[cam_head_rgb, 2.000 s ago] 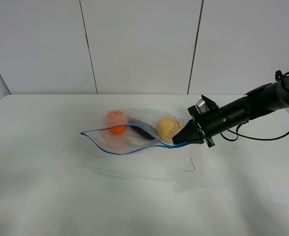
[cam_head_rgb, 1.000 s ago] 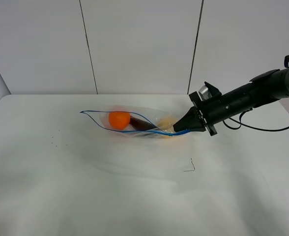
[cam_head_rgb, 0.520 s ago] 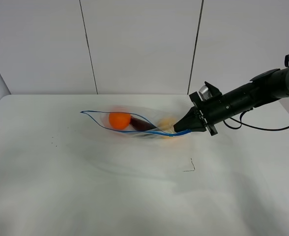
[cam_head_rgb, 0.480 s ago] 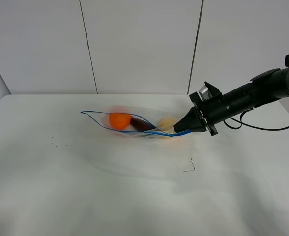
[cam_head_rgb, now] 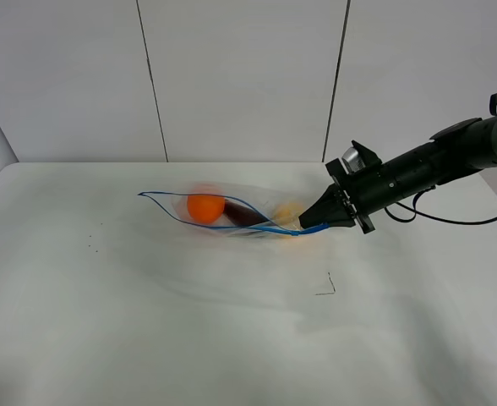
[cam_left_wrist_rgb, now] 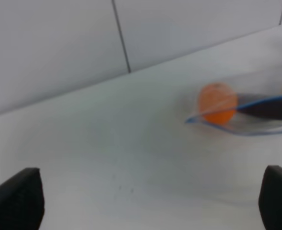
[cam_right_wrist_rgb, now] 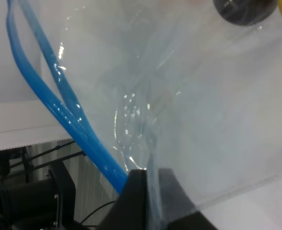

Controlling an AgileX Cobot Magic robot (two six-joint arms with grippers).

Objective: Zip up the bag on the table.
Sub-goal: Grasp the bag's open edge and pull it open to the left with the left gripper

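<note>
Left gripper (cam_left_wrist_rgb: pixel 146 199): spread wide, fingertips (cam_left_wrist_rgb: pixel 16 196) well apart, nothing between them, hovering over bare white tabletop (cam_left_wrist_rgb: pixel 83 143). Bag (cam_left_wrist_rgb: pixel 256 125) well ahead of it, no contact.

Exterior view, left to right:
- Open tabletop with a few tiny dark specks (cam_head_rgb: pixel 92 247).
- Bag mid-tabletop, toward the back wall (cam_head_rgb: pixel 232 76). Clear plastic, partly blurred.
- Blue zipper strip (cam_head_rgb: pixel 232 227) in two lines, parted from the pointed left end through the middle, converging at the right end. Not zipped.
- Inside, in order: orange fruit (cam_head_rgb: pixel 204 207), dark purple piece (cam_head_rgb: pixel 244 216), yellowish piece (cam_head_rgb: pixel 288 211), hazy.
- Small dark bent mark (cam_head_rgb: pixel 325 288) on the tabletop nearer the camera, apart from the bag.
- Right gripper (cam_head_rgb: pixel 309 224): pressed together on the bag's right end, pinching the film just beside the blue strip. Same in the right wrist view, with film caught between the two black fingers.
- Black arm (cam_head_rgb: pixel 417 173) reaching in from the right edge, angled down toward the bag.
</note>
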